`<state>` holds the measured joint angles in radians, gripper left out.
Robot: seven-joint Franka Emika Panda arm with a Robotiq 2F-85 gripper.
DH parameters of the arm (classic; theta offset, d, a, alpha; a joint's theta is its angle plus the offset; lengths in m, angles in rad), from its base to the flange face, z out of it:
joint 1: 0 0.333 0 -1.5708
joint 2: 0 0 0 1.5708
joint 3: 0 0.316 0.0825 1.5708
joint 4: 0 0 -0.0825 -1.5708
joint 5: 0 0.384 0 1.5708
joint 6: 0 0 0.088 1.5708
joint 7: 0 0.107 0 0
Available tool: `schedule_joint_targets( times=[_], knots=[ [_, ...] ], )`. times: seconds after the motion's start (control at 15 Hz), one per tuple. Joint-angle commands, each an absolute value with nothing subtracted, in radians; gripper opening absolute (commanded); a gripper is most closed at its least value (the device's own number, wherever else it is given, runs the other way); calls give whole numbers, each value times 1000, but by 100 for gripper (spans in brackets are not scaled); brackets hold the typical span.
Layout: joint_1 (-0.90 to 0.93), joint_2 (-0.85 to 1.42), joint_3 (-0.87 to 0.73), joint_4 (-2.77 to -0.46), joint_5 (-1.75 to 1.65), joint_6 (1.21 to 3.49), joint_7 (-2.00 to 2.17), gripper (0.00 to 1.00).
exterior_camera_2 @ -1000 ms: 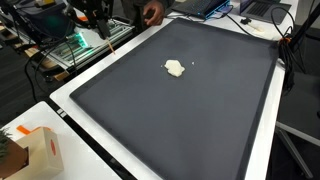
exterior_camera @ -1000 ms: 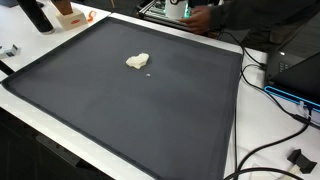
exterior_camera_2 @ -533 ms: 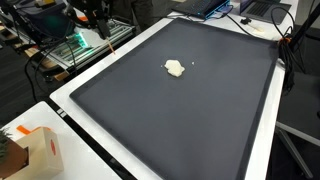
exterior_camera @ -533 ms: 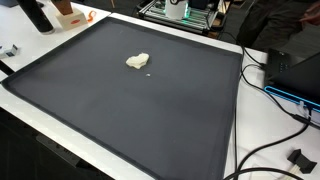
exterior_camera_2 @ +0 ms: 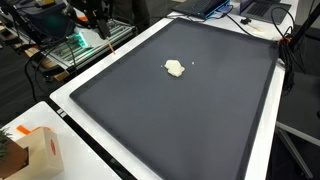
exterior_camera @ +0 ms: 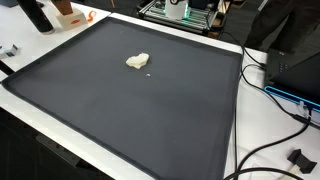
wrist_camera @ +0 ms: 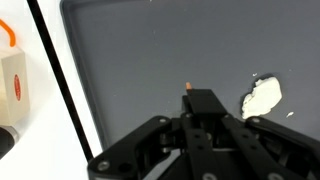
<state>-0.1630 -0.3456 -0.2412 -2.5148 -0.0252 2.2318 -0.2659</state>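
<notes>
Jaws are clenched at the bottom edge of the wrist view, gripping a thin orange thing; their black housing fills the lower middle of that picture, and a tiny orange tip [wrist_camera: 188,86] shows just above it at 12 o'clock. The pale crumpled lump [wrist_camera: 262,97] lies on the dark mat [wrist_camera: 140,60] at about 2 o'clock from the jaws, near them but clearly apart. In both exterior views the same lump [exterior_camera: 138,61] [exterior_camera_2: 175,68] sits alone toward the middle of the mat, with a small white crumb [exterior_camera: 149,72] just beside it at about 4 o'clock in an exterior view. An orange-and-white box [wrist_camera: 12,80] stands on the white surface [wrist_camera: 50,130] beyond the mat's edge, at 9 o'clock from the jaws in the wrist view. Compared with a second ago, the person's hand that reached over the far edge of the mat is gone from both exterior views. The lump and the crumb lie where they did, and the jaws are as tightly closed as before.
</notes>
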Motion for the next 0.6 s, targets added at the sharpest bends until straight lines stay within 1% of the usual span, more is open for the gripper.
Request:
schedule_joint_targets(
  times=[0.0, 0.33, 0.53],
  knots=[
    [-166, -345, -239, -2514, -24, 2230, -267, 3],
    [-88, -303, -227, -2537, 66, 2243, -346, 3],
    [-28, -256, -219, -2546, 185, 2254, -414, 3]
  ],
)
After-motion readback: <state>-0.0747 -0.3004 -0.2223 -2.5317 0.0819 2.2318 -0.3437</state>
